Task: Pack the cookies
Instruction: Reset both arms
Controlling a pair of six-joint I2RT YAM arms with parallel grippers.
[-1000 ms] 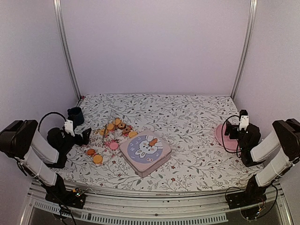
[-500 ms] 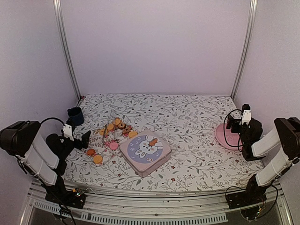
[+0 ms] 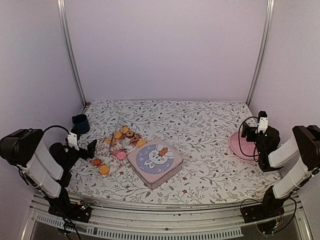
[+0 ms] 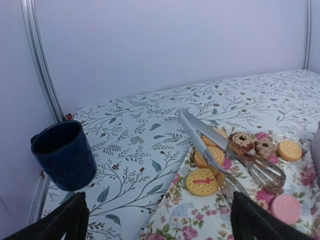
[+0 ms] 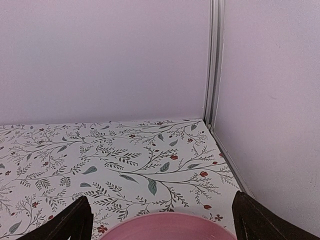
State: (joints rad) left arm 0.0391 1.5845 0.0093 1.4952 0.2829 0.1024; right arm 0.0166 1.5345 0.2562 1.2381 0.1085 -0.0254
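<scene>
The cookies (image 3: 118, 135) lie loose on a floral tray (image 3: 111, 154) left of centre: mostly orange-tan, one pink (image 3: 121, 155), some dark brown. In the left wrist view I see a yellow cookie with a red mark (image 4: 202, 182), a chocolate ring (image 4: 242, 140), a tan one (image 4: 290, 150) and a pink one (image 4: 285, 207). My left gripper (image 3: 92, 146) is open and empty at the tray's left edge, also shown in its wrist view (image 4: 159, 225). My right gripper (image 3: 248, 134) is open and empty, low over the pink plate (image 3: 240, 148), as its wrist view (image 5: 165, 225) also shows.
A square box with a bunny lid (image 3: 154, 161) sits shut right of the tray. Metal tongs (image 4: 225, 147) lie across the cookies. A dark blue mug (image 4: 62, 155) stands at the far left (image 3: 80, 122). The frame post (image 5: 214, 65) and side wall are close to the right gripper.
My left arm has barely moved. My right gripper has barely moved too. Nothing was picked up.
</scene>
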